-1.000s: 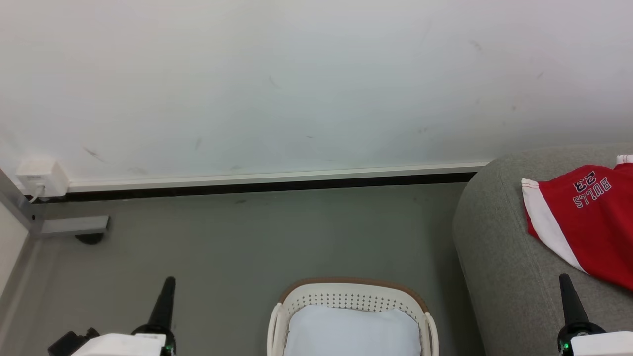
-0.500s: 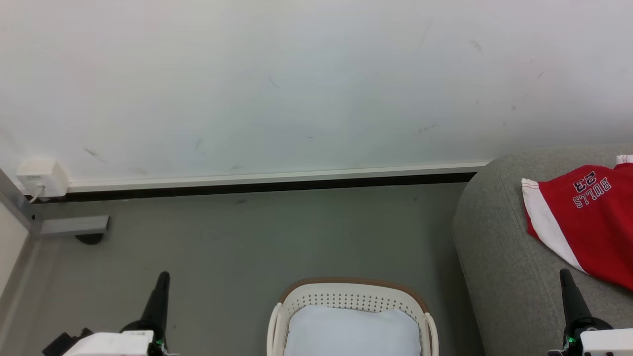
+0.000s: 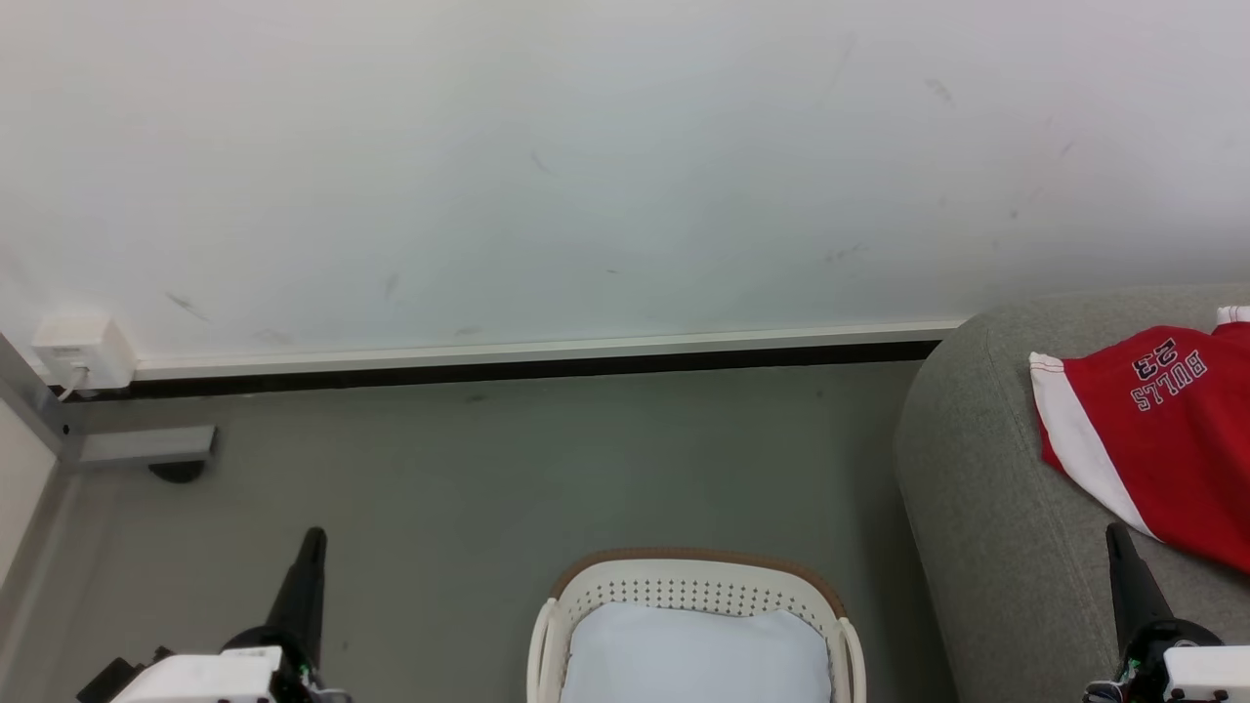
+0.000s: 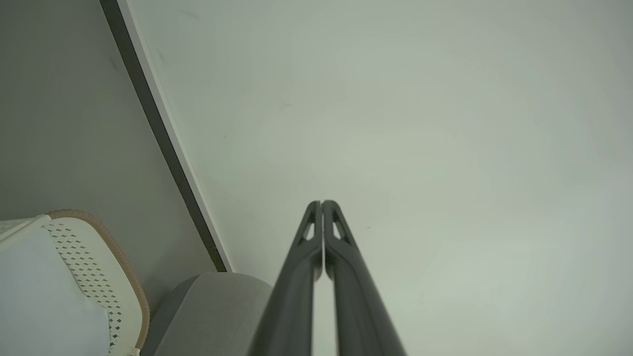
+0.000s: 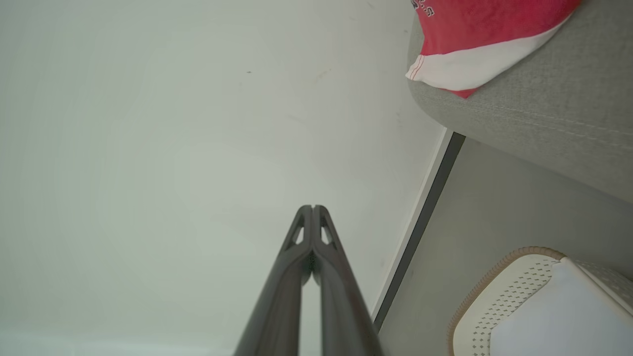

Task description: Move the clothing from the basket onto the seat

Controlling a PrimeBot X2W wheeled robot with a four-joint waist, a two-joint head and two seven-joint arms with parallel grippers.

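head view: pale-lined basket [image 3: 695, 560]; left end effector [image 3: 313, 537] and right end effector [image 3: 1114, 532] are pressed together.

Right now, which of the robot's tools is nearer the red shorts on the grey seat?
Right: the right tool, shut, sits over the grey seat close to the red shorts; the left tool is far off, beyond the basket.

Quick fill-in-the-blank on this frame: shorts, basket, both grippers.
1. The shorts on the seat read BULLS ____.
2. The rim of the basket is coloured ____.
3. The left gripper and the right gripper are both ____.
Missing words: 23; brown; shut.
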